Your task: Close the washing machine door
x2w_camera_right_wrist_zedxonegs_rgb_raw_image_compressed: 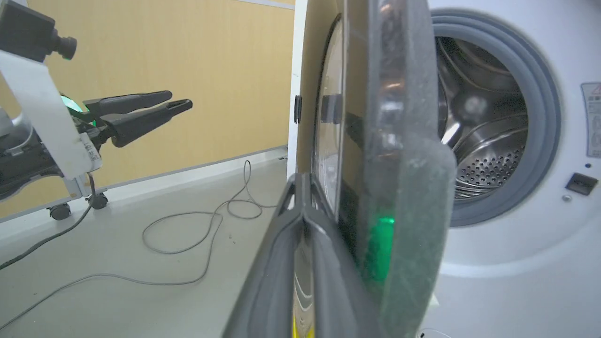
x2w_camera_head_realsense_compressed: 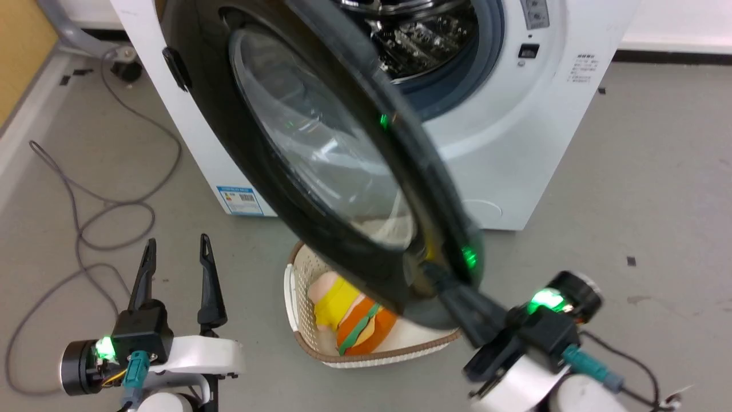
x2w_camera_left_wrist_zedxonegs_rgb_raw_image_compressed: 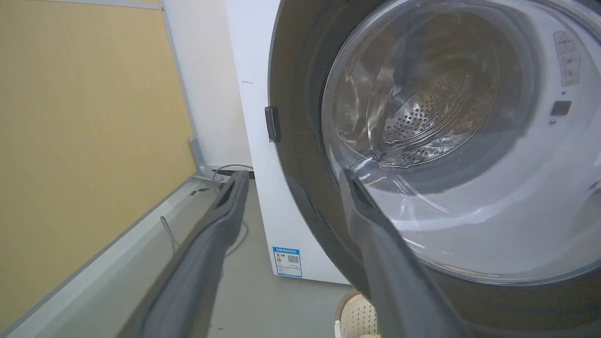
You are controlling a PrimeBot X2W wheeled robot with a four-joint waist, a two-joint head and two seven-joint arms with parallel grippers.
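Note:
The white washing machine point(x2w_camera_head_realsense_compressed: 514, 143) stands ahead with its steel drum point(x2w_camera_head_realsense_compressed: 423, 40) exposed. The washing machine door point(x2w_camera_head_realsense_compressed: 217, 114), black-rimmed with a bulging glass window, hangs partly open and swings out toward me. My right gripper point(x2w_camera_head_realsense_compressed: 452, 289) is shut, its fingers lying against the door's outer face near the lower free rim. In the right wrist view the door point(x2w_camera_right_wrist_zedxonegs_rgb_raw_image_compressed: 371, 94) is edge-on beside the right gripper point(x2w_camera_right_wrist_zedxonegs_rgb_raw_image_compressed: 300, 180), with the grey gasket point(x2w_camera_right_wrist_zedxonegs_rgb_raw_image_compressed: 544, 117) behind it. My left gripper point(x2w_camera_head_realsense_compressed: 177, 246) stands open and empty at the lower left, apart from the door point(x2w_camera_left_wrist_zedxonegs_rgb_raw_image_compressed: 422, 117).
A white laundry basket point(x2w_camera_head_realsense_compressed: 303, 320) holding a yellow and orange soft toy point(x2w_camera_head_realsense_compressed: 349, 315) sits on the floor under the door. Grey cables point(x2w_camera_head_realsense_compressed: 114, 189) loop across the floor left of the machine. A yellow wall panel point(x2w_camera_left_wrist_zedxonegs_rgb_raw_image_compressed: 84, 141) runs along the left.

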